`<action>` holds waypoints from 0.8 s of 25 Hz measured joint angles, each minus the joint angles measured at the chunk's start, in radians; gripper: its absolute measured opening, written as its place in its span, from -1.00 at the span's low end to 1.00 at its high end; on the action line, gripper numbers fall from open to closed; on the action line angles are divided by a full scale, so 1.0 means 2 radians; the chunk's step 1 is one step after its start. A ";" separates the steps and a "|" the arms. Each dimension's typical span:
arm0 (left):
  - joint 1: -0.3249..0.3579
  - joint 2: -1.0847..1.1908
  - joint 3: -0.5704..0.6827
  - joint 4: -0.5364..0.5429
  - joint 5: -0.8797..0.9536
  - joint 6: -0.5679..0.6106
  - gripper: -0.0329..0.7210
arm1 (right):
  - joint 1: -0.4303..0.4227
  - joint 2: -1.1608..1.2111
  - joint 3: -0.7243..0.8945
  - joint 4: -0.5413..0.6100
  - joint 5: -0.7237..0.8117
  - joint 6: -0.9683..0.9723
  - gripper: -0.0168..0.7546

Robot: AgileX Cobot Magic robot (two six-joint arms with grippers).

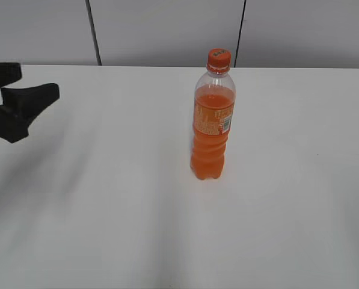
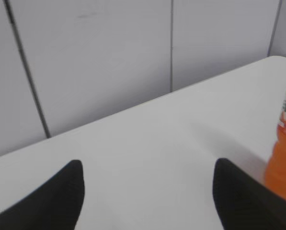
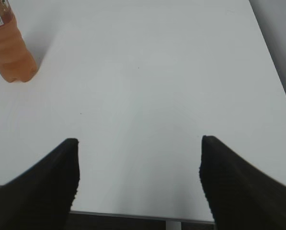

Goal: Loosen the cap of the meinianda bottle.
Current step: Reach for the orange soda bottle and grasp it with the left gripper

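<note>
The tall clear plastic meinianda bottle (image 1: pixel 213 123), partly filled with orange liquid and wrapped in an orange label, is standing upright on the plain white tabletop (image 1: pixel 107 217), a little right of the middle in the exterior view. Its small round orange screw cap (image 1: pixel 218 59) with dark markings is sitting on the neck. I am holding my black left gripper (image 1: pixel 17 90) at the far left edge of that view, its two fingers spread apart with nothing between them, well apart from the bottle. In my left wrist view the bottle (image 2: pixel 282 148) is showing only at the right edge, just beyond my right-hand finger (image 2: pixel 238 201). My right gripper (image 3: pixel 138 158) is hovering over the near edge of the tabletop, also released and grasping nothing; in its wrist view the base of the bottle (image 3: pixel 11 52) is standing far off in the upper left corner, well apart from my fingers (image 3: pixel 51 187).
</note>
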 joint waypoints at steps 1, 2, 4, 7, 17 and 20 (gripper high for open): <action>0.000 0.016 -0.011 0.027 -0.006 -0.018 0.44 | 0.000 0.000 0.000 0.000 0.000 0.000 0.57; 0.000 0.033 -0.023 0.049 -0.012 -0.032 0.44 | 0.000 0.000 0.000 0.000 0.000 0.000 0.57; 0.000 0.063 -0.044 0.098 -0.033 -0.058 0.44 | 0.000 0.000 0.000 0.000 0.000 0.000 0.57; 0.000 0.112 -0.074 0.160 -0.077 -0.074 0.44 | 0.000 0.000 0.000 0.002 0.000 0.000 0.57; -0.035 0.234 -0.148 0.251 -0.104 -0.078 0.49 | 0.000 0.000 0.000 0.005 0.000 0.000 0.57; -0.062 0.247 -0.161 0.250 -0.092 -0.078 0.52 | 0.000 0.000 0.000 0.005 0.000 0.000 0.57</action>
